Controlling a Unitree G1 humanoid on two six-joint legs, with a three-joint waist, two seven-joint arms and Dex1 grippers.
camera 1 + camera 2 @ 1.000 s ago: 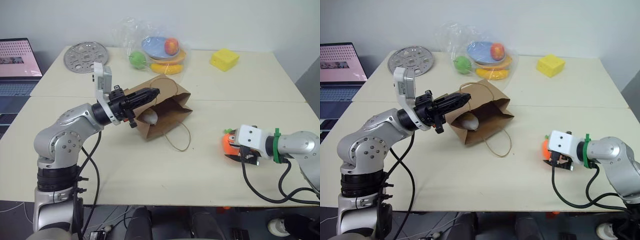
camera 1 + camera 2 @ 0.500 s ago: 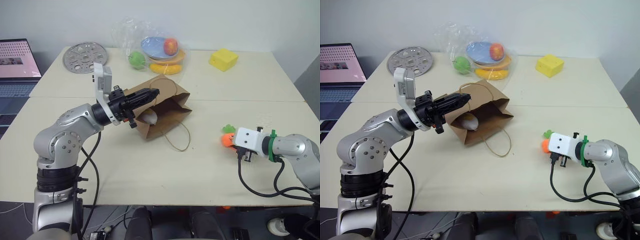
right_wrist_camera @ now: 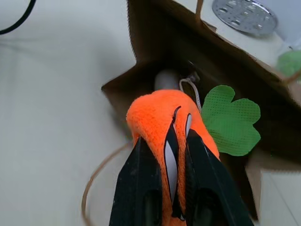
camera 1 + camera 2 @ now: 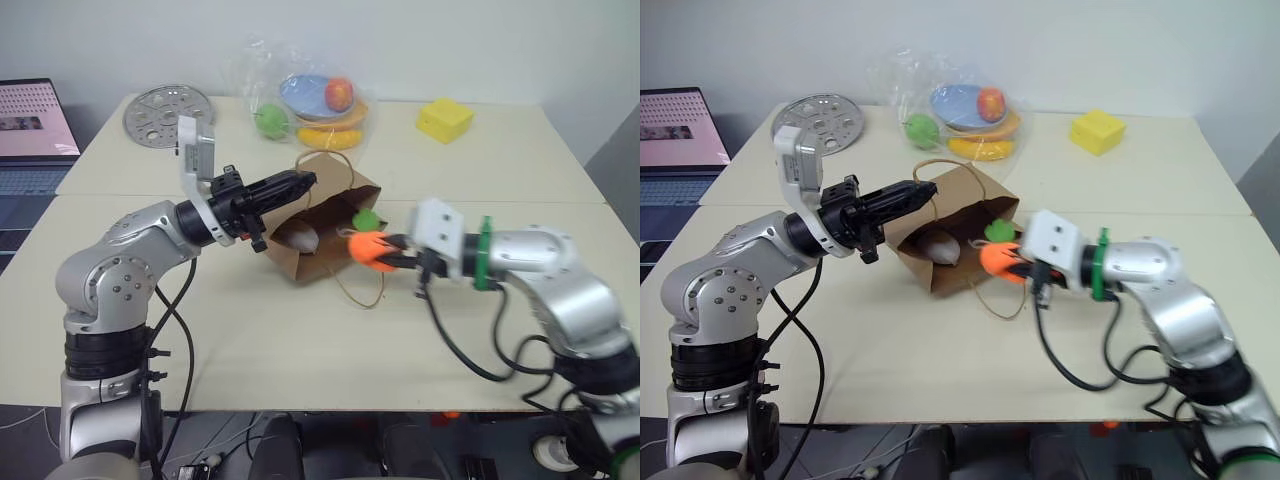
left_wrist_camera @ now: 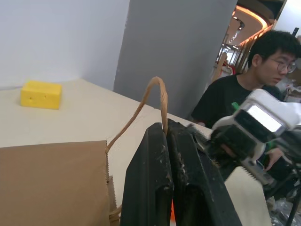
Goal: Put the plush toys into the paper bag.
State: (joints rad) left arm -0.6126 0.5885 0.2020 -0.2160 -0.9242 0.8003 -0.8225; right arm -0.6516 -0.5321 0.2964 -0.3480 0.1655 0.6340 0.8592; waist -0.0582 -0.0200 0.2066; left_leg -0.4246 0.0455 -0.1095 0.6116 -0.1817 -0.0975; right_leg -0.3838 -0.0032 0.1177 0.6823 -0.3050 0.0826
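**Carrot held at the mouth of the bag**

From the head views we see the left pincer [image 4: 300, 182] clamped on a handle of the brown kraft paper bag [image 4: 335, 190], which lies on the cream table [image 4: 300, 340] with its mouth held agape. The white egg-like plush toy [image 4: 303, 238] sits inside. The right pincer [image 4: 1012, 266] grips the orange plush carrot with a green top [image 4: 998, 255] just at the opening.

The left wrist view adds a person in black [image 5: 225, 101] and a yellow block [image 5: 41, 94].

The right wrist view shows the black fingers [image 3: 136, 188] pressed into the carrot.
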